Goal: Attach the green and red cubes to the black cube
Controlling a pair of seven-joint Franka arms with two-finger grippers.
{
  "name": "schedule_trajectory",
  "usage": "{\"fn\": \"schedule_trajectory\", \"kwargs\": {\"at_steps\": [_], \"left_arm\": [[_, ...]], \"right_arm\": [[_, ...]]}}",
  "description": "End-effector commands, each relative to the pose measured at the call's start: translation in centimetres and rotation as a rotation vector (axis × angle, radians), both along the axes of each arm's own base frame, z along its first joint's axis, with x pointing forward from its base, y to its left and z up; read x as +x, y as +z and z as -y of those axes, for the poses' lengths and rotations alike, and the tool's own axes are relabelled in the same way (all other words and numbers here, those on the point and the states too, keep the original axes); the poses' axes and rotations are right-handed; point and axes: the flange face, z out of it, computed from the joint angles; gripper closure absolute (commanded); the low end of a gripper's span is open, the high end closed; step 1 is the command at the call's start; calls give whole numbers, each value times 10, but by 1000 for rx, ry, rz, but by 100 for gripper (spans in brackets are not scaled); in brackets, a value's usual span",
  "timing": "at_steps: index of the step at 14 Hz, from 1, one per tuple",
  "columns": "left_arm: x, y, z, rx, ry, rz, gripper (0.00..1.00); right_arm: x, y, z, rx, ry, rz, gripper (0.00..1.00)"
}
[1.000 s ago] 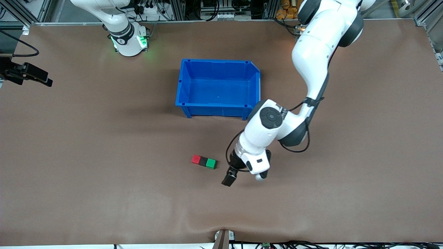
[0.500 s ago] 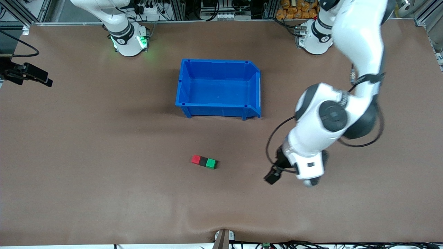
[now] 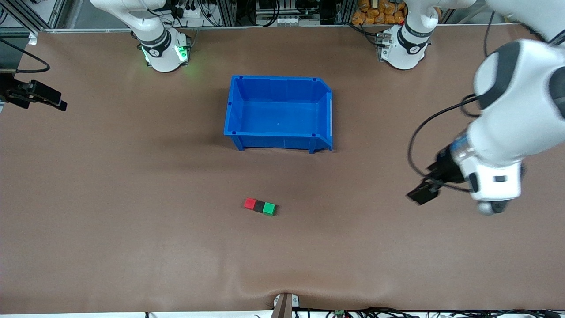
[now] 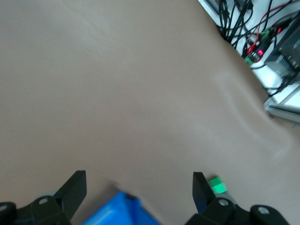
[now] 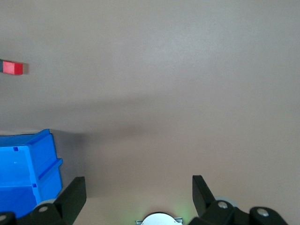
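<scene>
The red cube [image 3: 250, 203], the black cube [image 3: 259, 205] and the green cube [image 3: 269, 208] lie touching in one short row on the brown table [image 3: 132, 185], black in the middle. They are nearer to the front camera than the blue bin [image 3: 278, 78]. My left gripper [image 3: 422, 193] hangs open and empty over bare table toward the left arm's end, well away from the row. Its wrist view shows open fingers, my left gripper [image 4: 137, 183], and the green cube [image 4: 216, 185]. My right gripper [image 3: 53, 100] waits open at the right arm's end; its wrist view shows my right gripper [image 5: 138, 185] and the red cube [image 5: 11, 68].
The blue bin stands with nothing in it in the middle of the table, between the arm bases and the cubes; one corner of the bin [image 4: 117, 211] and part of the bin [image 5: 28, 140] show in the wrist views. Cables [image 4: 253, 28] lie off the table edge.
My left arm has swung away from beside the green cube toward the left arm's end of the table, gripper still open. The cube row and the right arm have not moved.
</scene>
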Motion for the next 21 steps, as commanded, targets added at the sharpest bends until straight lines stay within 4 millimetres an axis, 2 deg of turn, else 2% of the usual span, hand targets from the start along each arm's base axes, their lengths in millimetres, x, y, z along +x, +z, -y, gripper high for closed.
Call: {"fn": "schedule_trajectory", "kwargs": {"at_steps": [1,3,5,8,11,14,18,21], "left_arm": [[-12,17,-27,14,-123,-11,0],[-32,35,-54,27,-218,-44,0],[-64,44,-72,38,-370,-62,0],[-116,61,-88,79,-423,-50,0],[-150,67,-90,95,-545,-37,0],[-169,70,-103,105,-636,-30,0],[-172,75,-99,111,-692,-17,0],[-171,78,-104,111,-708,-17,0]], "right_arm": [[1,5,-1,-10,-7,4,0],[1,5,0,-10,-8,4,0],[2,5,0,-10,-9,6,0],[2,5,-1,-10,-7,6,0],[1,5,-1,-10,-7,4,0],[2,5,0,-12,-9,5,0],[2,5,0,-12,-9,7,0],[2,5,0,-13,-9,7,0]]}}
